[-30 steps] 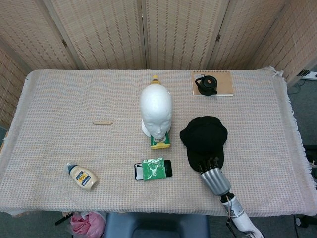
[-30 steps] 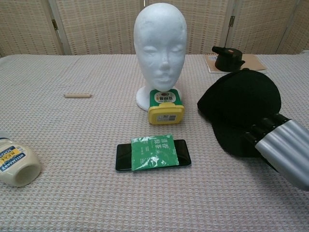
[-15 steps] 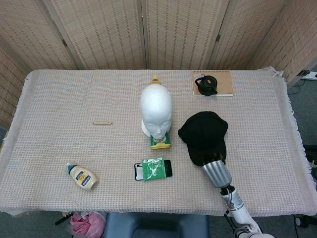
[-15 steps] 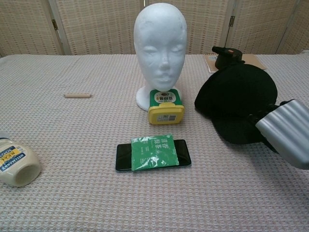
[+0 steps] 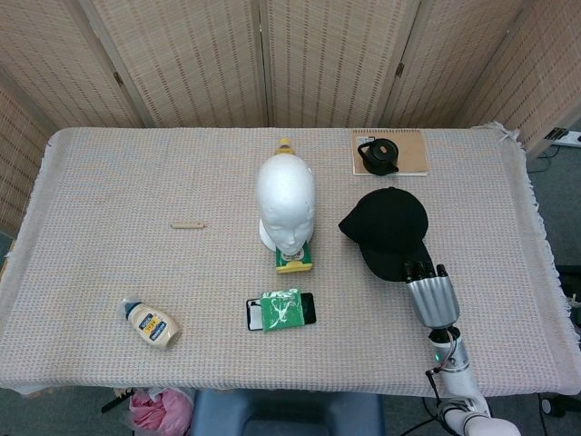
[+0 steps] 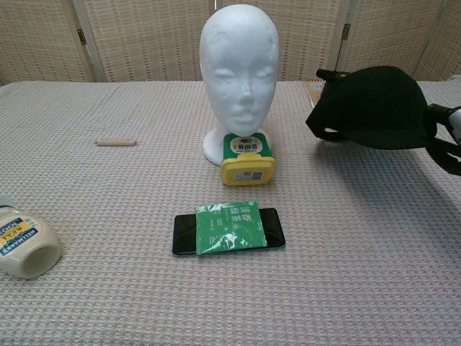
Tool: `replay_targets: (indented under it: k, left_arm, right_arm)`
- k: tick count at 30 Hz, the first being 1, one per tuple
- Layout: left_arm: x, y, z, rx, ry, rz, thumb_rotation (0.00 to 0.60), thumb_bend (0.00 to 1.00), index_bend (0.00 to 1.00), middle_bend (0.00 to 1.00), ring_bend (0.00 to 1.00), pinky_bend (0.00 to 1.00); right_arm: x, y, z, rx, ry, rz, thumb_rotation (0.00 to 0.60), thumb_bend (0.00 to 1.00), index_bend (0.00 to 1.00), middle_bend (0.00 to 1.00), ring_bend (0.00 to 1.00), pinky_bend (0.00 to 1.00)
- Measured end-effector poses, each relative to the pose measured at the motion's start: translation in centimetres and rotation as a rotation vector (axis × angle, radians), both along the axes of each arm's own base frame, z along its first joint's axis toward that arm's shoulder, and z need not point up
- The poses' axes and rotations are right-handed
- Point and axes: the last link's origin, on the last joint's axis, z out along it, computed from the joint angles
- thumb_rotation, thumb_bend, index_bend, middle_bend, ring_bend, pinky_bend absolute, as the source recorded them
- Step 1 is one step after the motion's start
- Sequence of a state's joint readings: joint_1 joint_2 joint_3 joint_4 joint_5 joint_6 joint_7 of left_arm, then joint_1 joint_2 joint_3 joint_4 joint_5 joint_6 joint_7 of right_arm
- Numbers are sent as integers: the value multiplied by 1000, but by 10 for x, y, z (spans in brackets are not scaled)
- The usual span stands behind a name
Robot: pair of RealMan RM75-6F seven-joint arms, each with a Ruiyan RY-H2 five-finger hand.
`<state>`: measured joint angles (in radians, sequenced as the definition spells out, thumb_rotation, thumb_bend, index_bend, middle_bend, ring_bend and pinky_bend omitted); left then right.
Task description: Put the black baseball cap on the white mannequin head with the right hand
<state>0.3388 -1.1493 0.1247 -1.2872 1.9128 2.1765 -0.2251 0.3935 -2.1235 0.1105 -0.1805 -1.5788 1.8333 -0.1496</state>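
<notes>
Our right hand (image 5: 432, 294) grips the black baseball cap (image 5: 388, 222) by its brim, raised off the table (image 5: 109, 209), near its right edge, w/ white mannequin head (image 5: 286, 202) mid-table.

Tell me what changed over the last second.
The right hand, which had its fingers on the brim of the black baseball cap, has lifted the cap off the table and shifted it to the right. The white mannequin head, yellow tin, phone and mayonnaise bottle stayed put.
</notes>
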Motion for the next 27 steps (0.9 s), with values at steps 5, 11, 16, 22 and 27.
replay_targets:
  k: [5, 11, 16, 22, 27]
  left_arm:
    - [1, 1, -2, -4, 4, 2, 600, 305, 175, 87, 42, 134]
    - [1, 3, -3, -12, 5, 2, 600, 305, 175, 87, 42, 134]
    - [1, 3, -2, -2, 4, 9, 600, 305, 180, 89, 42, 134]
    - [0, 6, -2, -15, -3, 24, 600, 305, 185, 89, 42, 134]
    - [-2, 7, 0, -29, -21, 32, 600, 305, 186, 89, 42, 134]
  right_arm:
    - [2, -6, 18, -76, -34, 28, 600, 622, 868, 805, 810, 968]
    - [18, -13, 34, -181, -19, 121, 600, 624, 868, 805, 810, 969]
    - [41, -20, 39, -259, -18, 193, 600, 623, 867, 804, 810, 968]
    - [80, -26, 39, -328, -46, 261, 600, 623, 868, 802, 810, 969]
    - [122, -26, 40, -357, -75, 285, 600, 622, 868, 801, 810, 969]
